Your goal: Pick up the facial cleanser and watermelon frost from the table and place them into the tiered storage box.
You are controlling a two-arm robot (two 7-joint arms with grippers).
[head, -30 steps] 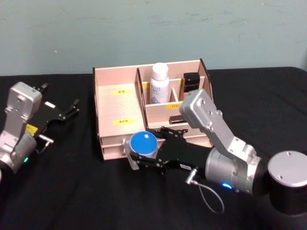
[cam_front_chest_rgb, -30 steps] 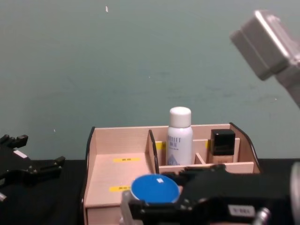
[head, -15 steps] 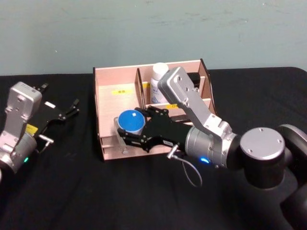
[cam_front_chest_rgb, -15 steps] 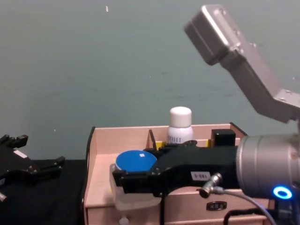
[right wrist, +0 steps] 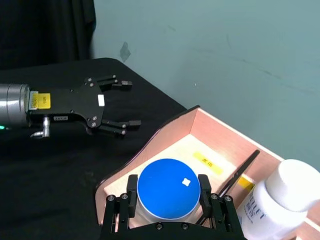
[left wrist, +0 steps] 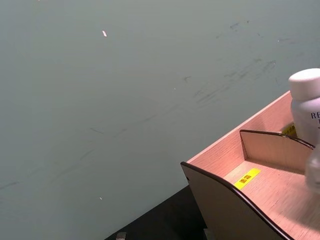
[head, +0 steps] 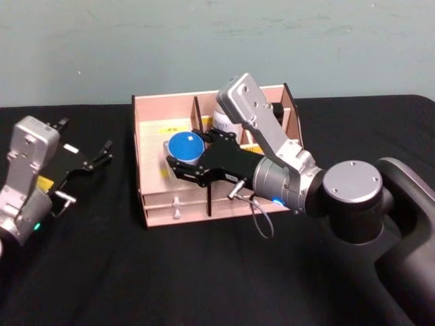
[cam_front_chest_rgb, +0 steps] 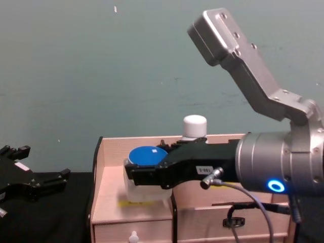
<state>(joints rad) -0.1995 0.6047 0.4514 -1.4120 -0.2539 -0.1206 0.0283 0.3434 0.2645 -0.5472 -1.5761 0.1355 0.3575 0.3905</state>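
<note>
My right gripper [head: 183, 157] is shut on a clear jar with a round blue lid [head: 185, 145]; I cannot tell whether it is the facial cleanser or the watermelon frost. It holds the jar [cam_front_chest_rgb: 144, 178] upright just above the floor of the wide left compartment of the tiered storage box [head: 151, 112]. From the right wrist, black fingers [right wrist: 132, 199] clamp both sides of the lid [right wrist: 168, 189]. A white bottle [cam_front_chest_rgb: 195, 125] stands in a back compartment behind the arm. My left gripper [head: 90, 160] is held open above the table, left of the box.
A black cloth covers the table [head: 102, 272]. The box has low drawers along its front with a white knob [head: 175, 206]. My right forearm [head: 272, 139] crosses over the box's right compartments. A teal wall [head: 204, 41] stands close behind.
The right gripper has carried the blue-lidded jar up and back from the box's front edge to over the left compartment. The left arm has not moved.
</note>
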